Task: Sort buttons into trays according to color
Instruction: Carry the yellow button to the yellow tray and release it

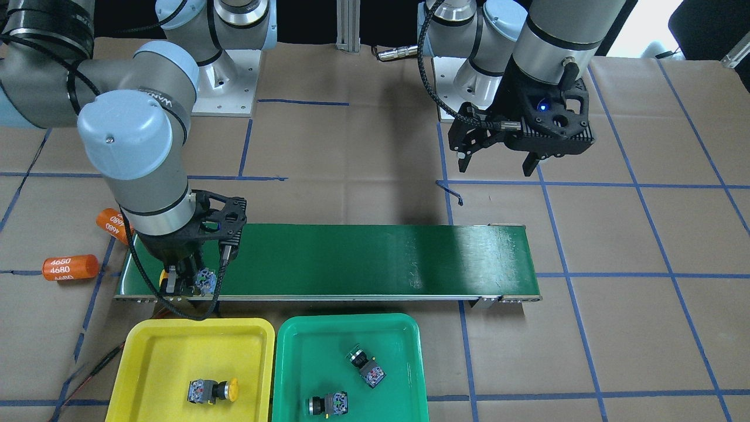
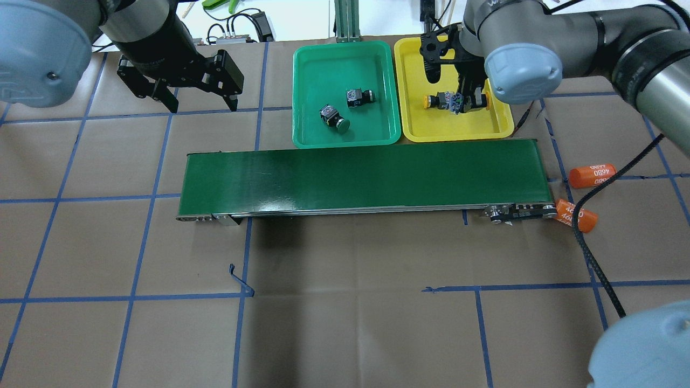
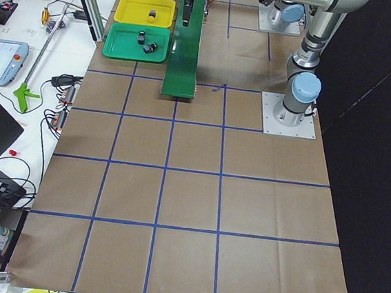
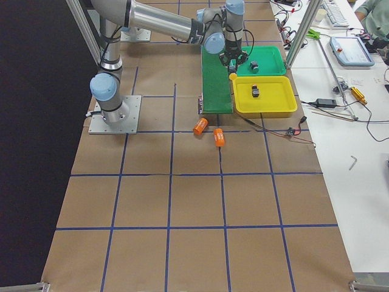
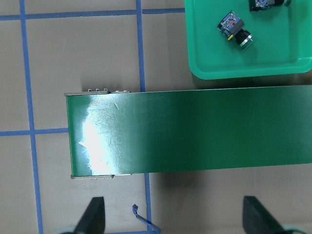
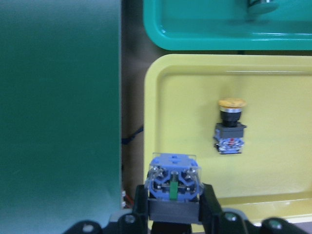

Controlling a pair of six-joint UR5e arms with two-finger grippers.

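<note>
My right gripper (image 1: pixel 188 282) is shut on a yellow-capped button (image 6: pixel 174 184), held raised by the conveyor's end at the yellow tray's (image 1: pixel 136 351) near edge. It shows in the overhead view (image 2: pixel 464 101) too. One yellow button (image 1: pixel 214 391) lies on its side in the yellow tray. Two green buttons (image 1: pixel 367 364) (image 1: pixel 328 404) lie in the green tray (image 1: pixel 405 329). My left gripper (image 1: pixel 498 165) is open and empty. It hovers high above the conveyor's other end, and its fingers (image 5: pixel 93 215) show at the bottom of the left wrist view.
A long dark-green conveyor belt (image 1: pixel 363 258) lies across the table beside both trays. Two orange cylinders marked 4680 (image 1: pixel 70 268) (image 1: pixel 114 224) lie on the brown paper by the conveyor's end near my right arm. A black cable hangs from the right wrist.
</note>
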